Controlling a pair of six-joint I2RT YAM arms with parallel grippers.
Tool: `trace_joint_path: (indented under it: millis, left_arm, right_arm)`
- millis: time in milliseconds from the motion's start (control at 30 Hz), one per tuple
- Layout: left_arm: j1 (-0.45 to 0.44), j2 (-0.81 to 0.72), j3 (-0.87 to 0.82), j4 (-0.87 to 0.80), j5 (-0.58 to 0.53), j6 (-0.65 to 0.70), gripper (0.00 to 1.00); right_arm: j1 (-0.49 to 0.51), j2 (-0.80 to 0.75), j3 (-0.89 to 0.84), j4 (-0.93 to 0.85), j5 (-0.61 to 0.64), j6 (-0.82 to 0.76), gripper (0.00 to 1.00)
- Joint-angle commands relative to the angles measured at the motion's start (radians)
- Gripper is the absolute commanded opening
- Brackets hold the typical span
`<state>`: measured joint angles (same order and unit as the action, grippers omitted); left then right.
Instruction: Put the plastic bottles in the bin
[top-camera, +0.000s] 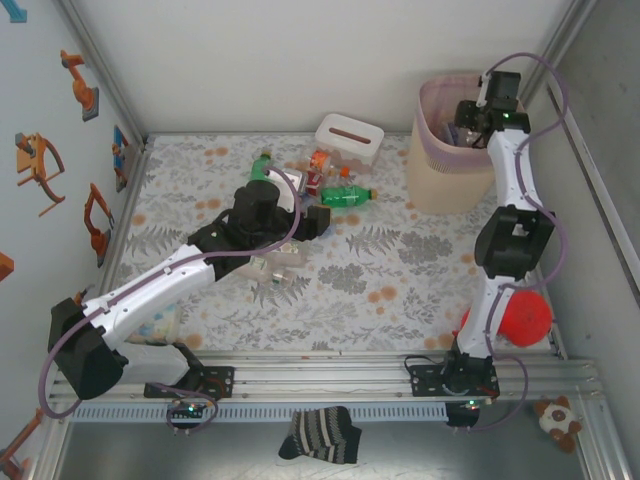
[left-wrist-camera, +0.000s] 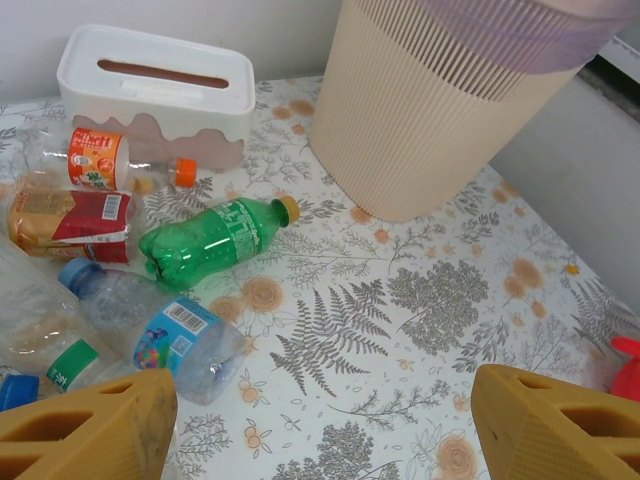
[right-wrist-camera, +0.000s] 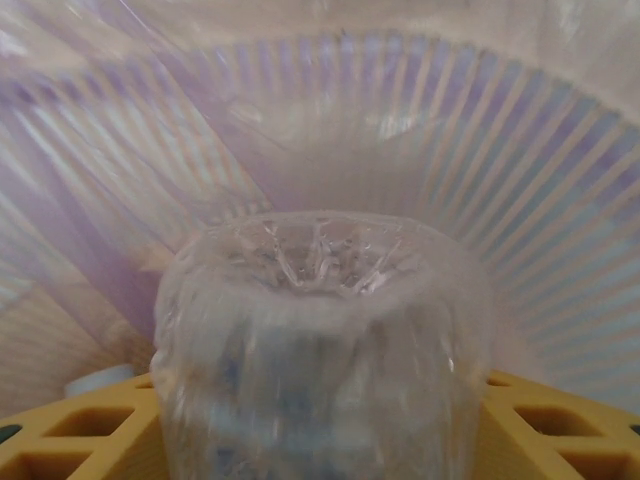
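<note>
Several plastic bottles and a can lie on the floral tabletop: a green one (left-wrist-camera: 215, 240) (top-camera: 347, 196), a clear one with a blue label (left-wrist-camera: 150, 330), an orange-labelled one (left-wrist-camera: 110, 160) and a red drink can. My left gripper (left-wrist-camera: 320, 400) (top-camera: 316, 222) hovers just right of this pile, open, with bare table between its yellow fingers (left-wrist-camera: 90, 430). The beige bin (top-camera: 440, 170) (left-wrist-camera: 440, 110) stands at the back right. My right gripper (top-camera: 468, 118) (right-wrist-camera: 320, 410) reaches into the bin's mouth, shut on a clear plastic bottle (right-wrist-camera: 320, 340), blurred, its base pointing at the pink-lined wall (right-wrist-camera: 400, 120).
A white tissue box (top-camera: 349, 138) (left-wrist-camera: 155, 85) stands behind the bottles. More clear bottles (top-camera: 275, 262) lie under my left arm. A red ball-like object (top-camera: 523, 315) sits by the right arm's base. A striped sock (top-camera: 320, 435) and a small plush toy (top-camera: 556, 420) lie beyond the front rail.
</note>
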<state>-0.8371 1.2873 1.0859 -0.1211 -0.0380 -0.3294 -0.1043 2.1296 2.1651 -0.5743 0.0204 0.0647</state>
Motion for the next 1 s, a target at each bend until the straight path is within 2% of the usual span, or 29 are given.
trace_joint_path:
  millis: [0, 100, 367, 667, 967]
  left_arm:
    - [0.004, 0.007, 0.018, -0.003, -0.010, -0.014, 0.77]
    - [0.004, 0.003, 0.013, -0.002, -0.017, -0.017, 0.77]
    - [0.004, -0.001, 0.011, -0.007, -0.019, -0.015, 0.77]
    - [0.025, 0.033, 0.051, -0.068, -0.051, -0.049, 0.77]
    - [0.061, 0.121, 0.176, -0.277, -0.099, -0.072, 0.78]
  right_arm:
    - [-0.006, 0.046, 0.054, -0.094, 0.014, -0.013, 0.62]
    - [-0.006, 0.073, 0.087, -0.138, 0.018, -0.011, 0.64]
    - [-0.005, 0.041, 0.143, -0.181, 0.021, -0.012, 0.79]
    - [-0.004, -0.077, 0.162, -0.194, -0.016, 0.002, 0.79]
    - [-0.001, -0.229, 0.100, -0.183, -0.068, 0.029, 0.78]
